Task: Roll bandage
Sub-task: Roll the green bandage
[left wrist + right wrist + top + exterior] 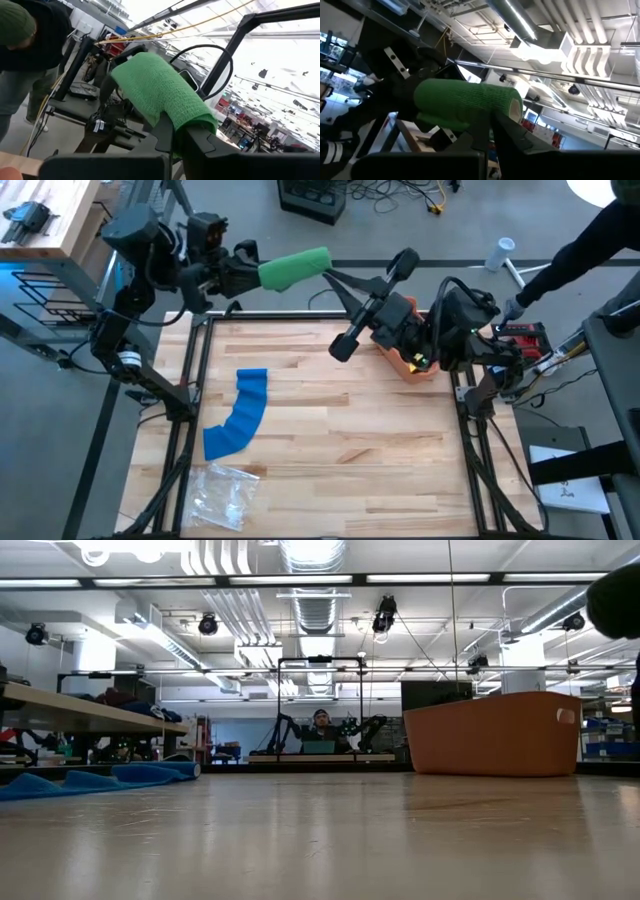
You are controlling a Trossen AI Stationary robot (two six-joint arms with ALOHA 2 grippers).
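Green bandage roll (294, 268) lies lengthwise between the left claw (248, 272) and right claw (335, 277), both pinching its ends.

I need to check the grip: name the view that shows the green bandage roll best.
Right wrist view: green bandage roll is mid-frame, open core end visible. Left wrist view shows its other side; high view shows it small between both arms; low view misses it.

Ceiling strip lights (300, 580), grey floor (300, 235)
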